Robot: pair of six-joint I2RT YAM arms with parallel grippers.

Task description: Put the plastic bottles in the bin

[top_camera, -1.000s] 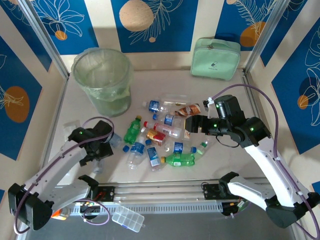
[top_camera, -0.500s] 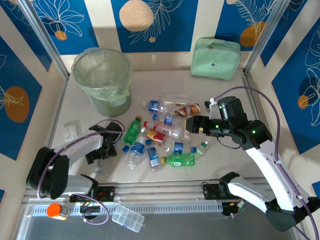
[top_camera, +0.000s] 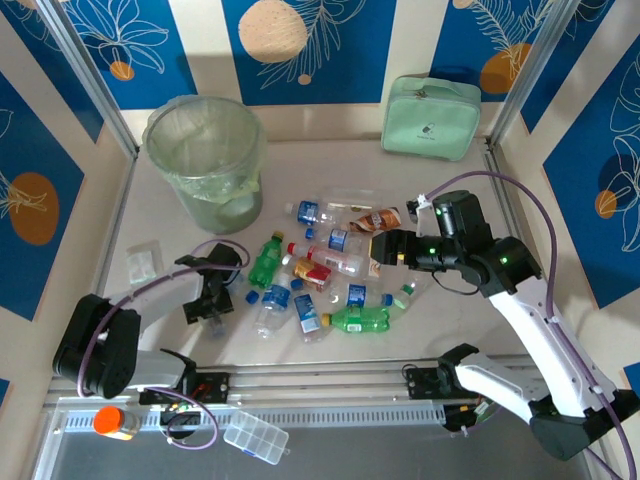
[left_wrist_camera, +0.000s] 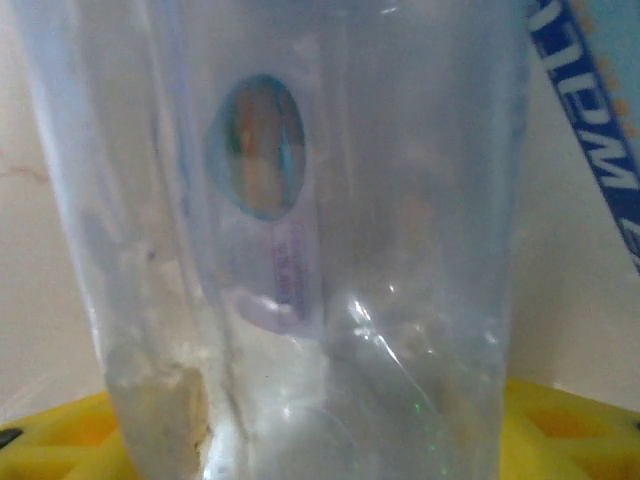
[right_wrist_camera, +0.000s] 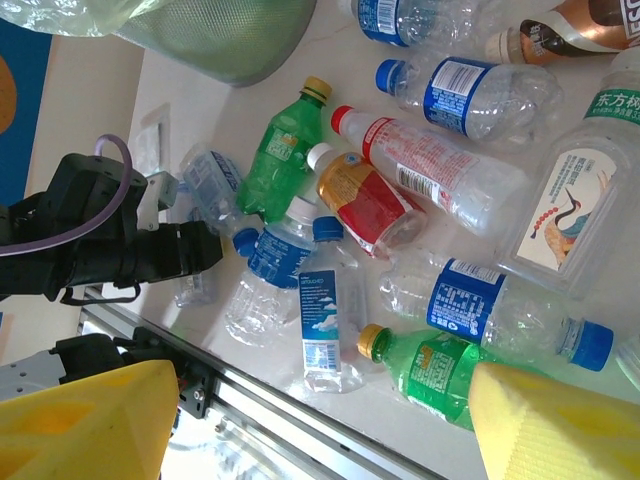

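Note:
Several plastic bottles lie in a pile mid-table: a green one (top_camera: 265, 260), another green one (top_camera: 362, 318), a red-labelled one (top_camera: 335, 260) and clear blue-labelled ones (top_camera: 270, 308). My left gripper (top_camera: 213, 300) lies low at the pile's left edge, closing on a clear bottle (left_wrist_camera: 320, 250) that lies between both yellow pads (left_wrist_camera: 60, 440). My right gripper (top_camera: 385, 250) hovers open above the pile's right side. Its pads (right_wrist_camera: 90, 420) stand wide apart, with a small blue-labelled bottle (right_wrist_camera: 325, 310) and a green bottle (right_wrist_camera: 440, 370) far below. The bin (top_camera: 215, 200) stands back left.
A mint-green zippered case (top_camera: 432, 117) sits at the back right. A small white packet (top_camera: 141, 264) lies left of my left arm. In front of the metal rail (top_camera: 320, 385) are a clear compartment box (top_camera: 256, 436) and an orange-capped jar (top_camera: 115, 422).
My left arm has dropped low to the table and its jaws have narrowed round the clear bottle. The right gripper has narrowed a little and barely moved.

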